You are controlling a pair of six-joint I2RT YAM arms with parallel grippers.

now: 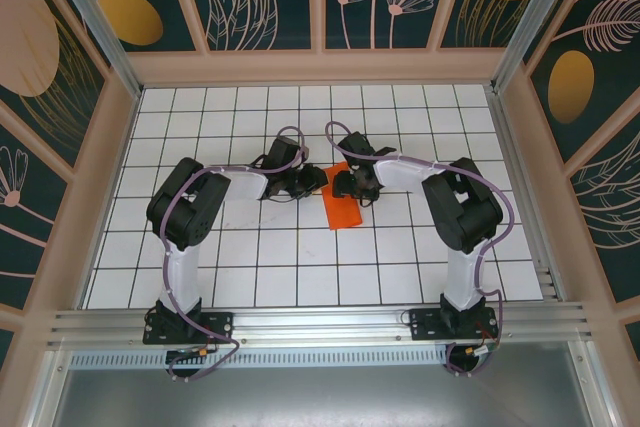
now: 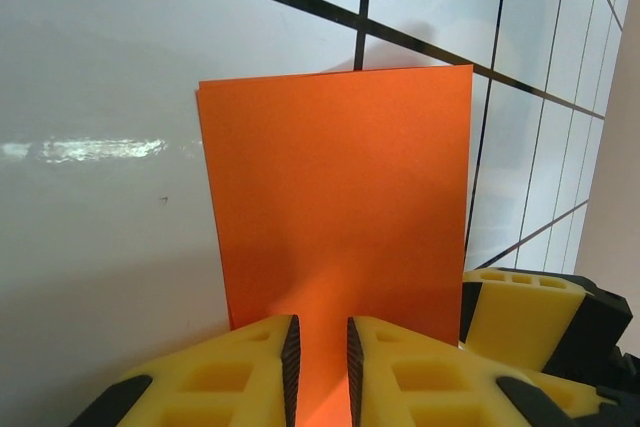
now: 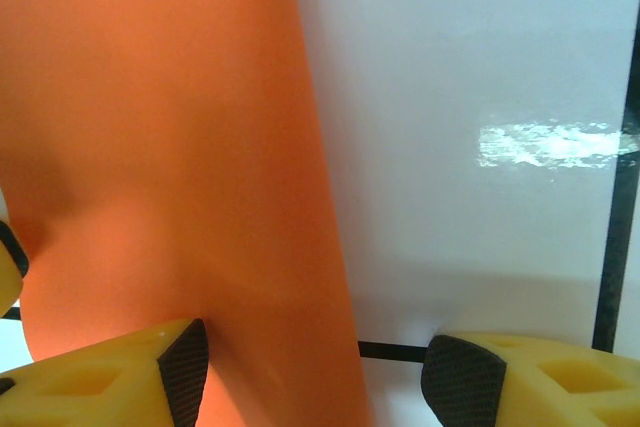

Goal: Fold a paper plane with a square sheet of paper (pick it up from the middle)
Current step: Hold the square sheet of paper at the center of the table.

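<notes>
Square sheet of paper (image 1: 343, 209): bright orange, plain, unmarked. It showed as a rectangle longer than wide. It lay on the white grid mid-table, long axis near-to-far, slightly skewed.

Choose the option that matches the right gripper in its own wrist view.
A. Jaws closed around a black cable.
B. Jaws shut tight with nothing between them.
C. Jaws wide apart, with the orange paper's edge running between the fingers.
C: the right gripper has its fingers wide apart. The edge of the orange paper runs up between them, with bare white table on the other side.
</notes>
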